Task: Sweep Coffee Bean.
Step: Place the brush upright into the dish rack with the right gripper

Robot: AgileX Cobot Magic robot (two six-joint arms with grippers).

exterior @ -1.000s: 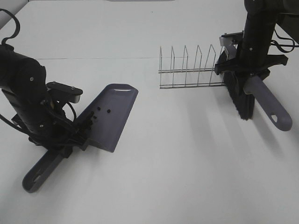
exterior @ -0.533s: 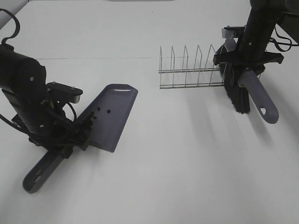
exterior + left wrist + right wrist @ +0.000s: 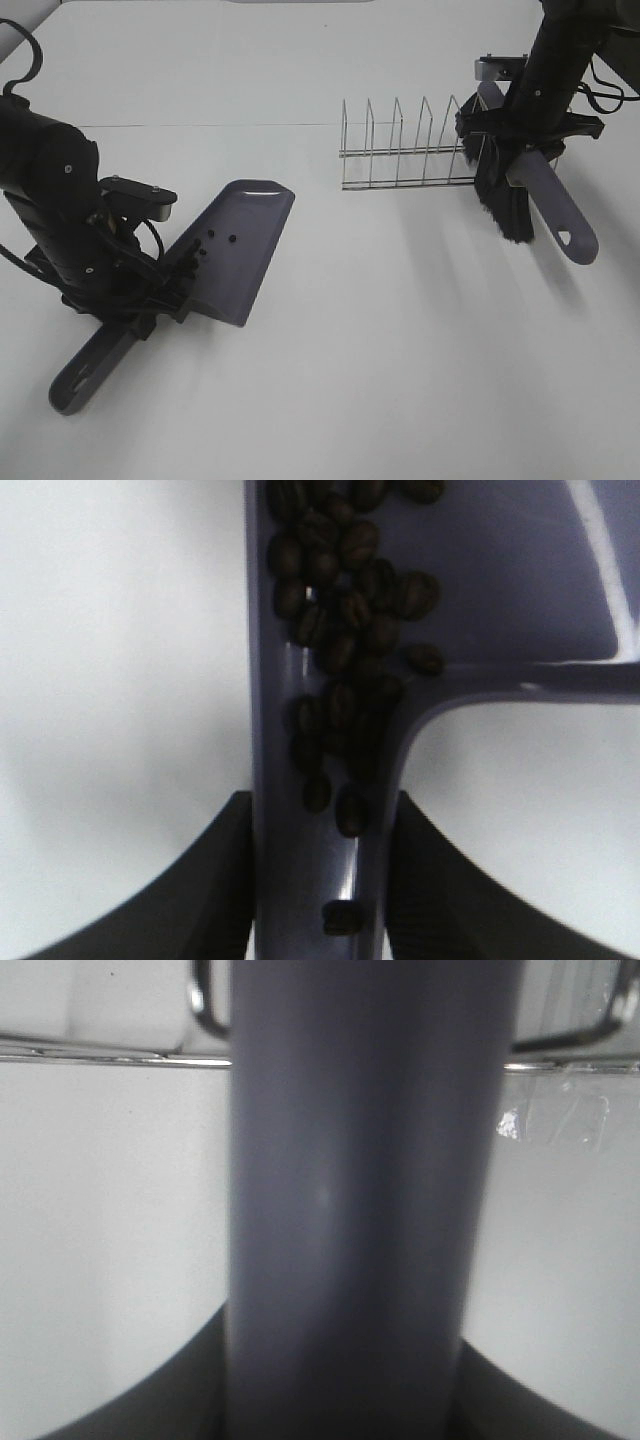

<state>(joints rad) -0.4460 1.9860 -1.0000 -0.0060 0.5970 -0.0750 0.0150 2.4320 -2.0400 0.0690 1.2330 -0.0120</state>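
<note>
Purple-grey dustpan (image 3: 243, 238) gripped by low left fingers (image 3: 212, 882), brush (image 3: 512, 208) hanging from raised right fingers (image 3: 150, 1412).

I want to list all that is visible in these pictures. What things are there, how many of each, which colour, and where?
dustpan: one, purple-grey, left part of the table, held by its handle
coffee beans: about two dozen in view, dark brown, inside the dustpan, gathered at the handle end and along the handle's channel
brush: one, purple-grey handle with black bristles, at the right end of the wire rack, held by its handle
wire rack: one, silver metal, standing on the far right part of the table
table: one, white, under everything
left gripper: one, black, jaws shut on the dustpan handle
right gripper: one, black, jaws shut on the brush handle
</note>
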